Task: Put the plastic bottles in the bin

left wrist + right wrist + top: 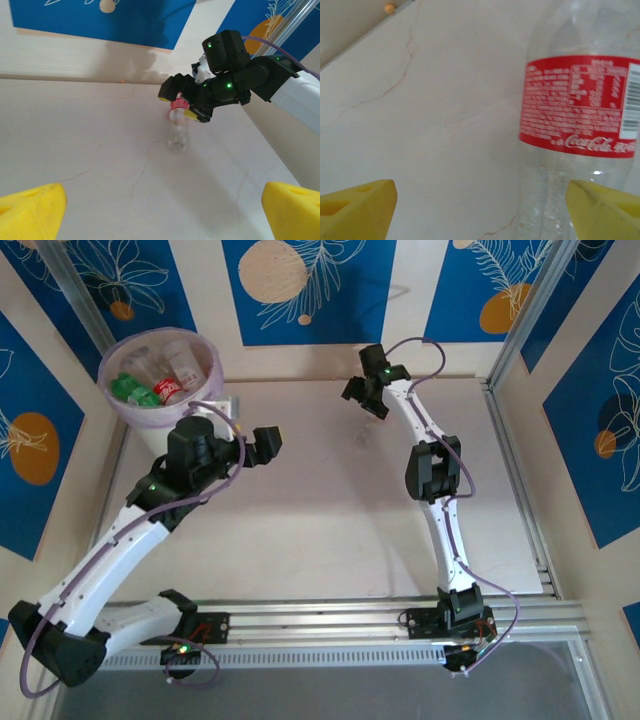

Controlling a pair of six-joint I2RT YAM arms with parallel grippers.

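Red-labelled bottle [577, 107], upright, body between right hand's [179, 106] parted fingers [196, 115]

The clear plastic bottle [580, 30] wears a red label [570, 105] with white script and fine print, and its cap [178, 104] is red. The tabletop [420, 100] is pale cream, thinly veined in reddish brown. Blue wall panels [300, 290] carry white leaf outlines and orange or cream discs. The round white bin [135, 417] seems to be pink-lined, and a green bottle [128, 388] lies inside.
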